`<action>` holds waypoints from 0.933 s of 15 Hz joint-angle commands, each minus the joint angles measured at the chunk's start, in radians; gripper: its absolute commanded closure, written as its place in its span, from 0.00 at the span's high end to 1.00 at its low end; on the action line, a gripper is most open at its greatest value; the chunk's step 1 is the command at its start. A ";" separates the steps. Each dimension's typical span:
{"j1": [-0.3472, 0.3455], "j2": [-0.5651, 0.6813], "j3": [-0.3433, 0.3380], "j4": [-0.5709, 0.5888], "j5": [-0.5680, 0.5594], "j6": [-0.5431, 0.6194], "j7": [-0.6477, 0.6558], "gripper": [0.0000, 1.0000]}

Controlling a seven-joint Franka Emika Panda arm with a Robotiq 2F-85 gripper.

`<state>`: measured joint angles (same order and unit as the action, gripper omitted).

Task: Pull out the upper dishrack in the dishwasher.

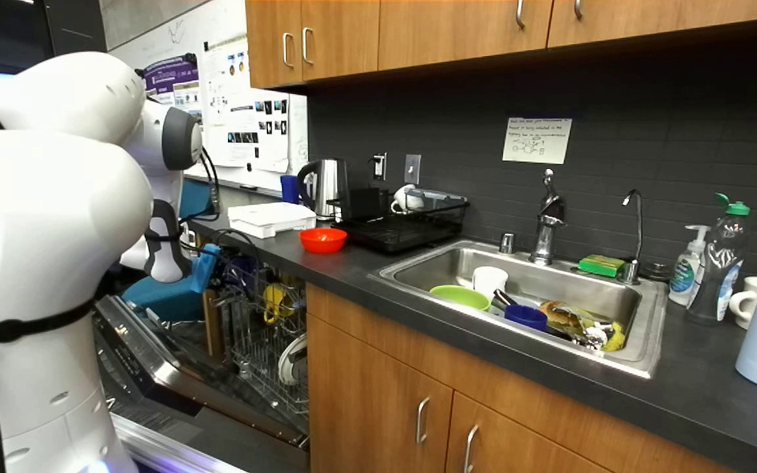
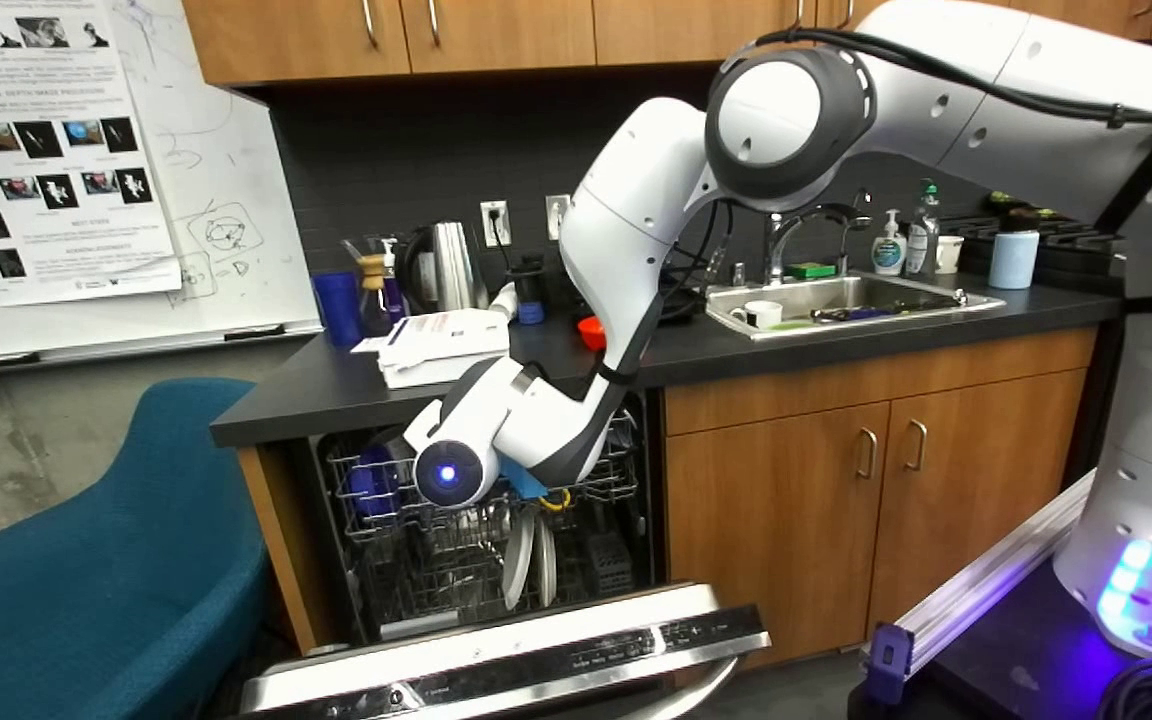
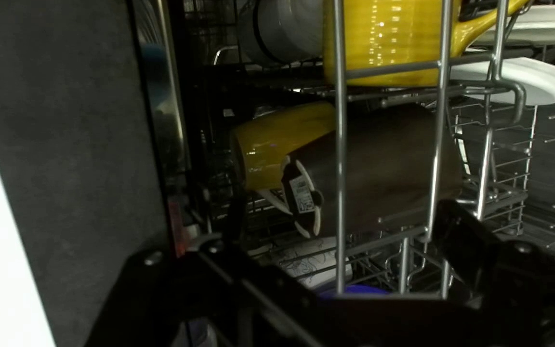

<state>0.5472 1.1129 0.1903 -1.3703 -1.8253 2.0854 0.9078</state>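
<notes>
Here, a dark countertop (image 2: 301, 390) runs over wooden base cabinets (image 2: 776, 480) and the dishwasher (image 2: 652, 490). White robot arm (image 2: 626, 200) bends down before the cavity; drop-down door (image 2: 536, 635) lowered, slanting. Upper dishrack (image 3: 340, 168) sits high in the cavity, just under the countertop; how far out it stands, cannot tell. Gripper (image 3: 347, 217) at the dishrack's front: fingers spread, grey wires showing between them in the wrist view, contact uncertain. Lower in the cavity, two white plates (image 2: 516, 565) stand nearly upright. Behind the upper dishrack's front wires: a dark brown cup (image 3: 378, 168), a yellow mug (image 3: 388, 38). Smallest noted: label (image 3: 302, 194) on the cup's base.
</notes>
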 commanded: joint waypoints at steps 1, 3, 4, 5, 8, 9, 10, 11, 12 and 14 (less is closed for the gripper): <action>-0.016 0.010 -0.002 0.020 -0.040 0.018 -0.014 0.64; -0.016 0.008 0.001 0.015 -0.050 0.020 -0.008 0.47; -0.018 0.008 0.001 0.014 -0.055 0.021 -0.006 0.39; -0.021 0.007 0.002 0.010 -0.059 0.021 -0.003 0.32; -0.027 0.009 0.009 0.007 -0.074 0.024 0.003 0.08; -0.027 0.010 0.010 0.006 -0.076 0.025 0.006 0.02; -0.028 0.009 0.011 0.001 -0.075 0.029 0.010 0.00; -0.028 0.008 0.011 -0.003 -0.075 0.031 0.012 0.00; -0.028 0.004 0.011 -0.010 -0.080 0.030 0.018 0.00; -0.032 -0.009 0.011 -0.031 -0.087 0.025 0.029 0.02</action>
<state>0.5366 1.1216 0.1920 -1.3728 -1.8811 2.0972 0.9086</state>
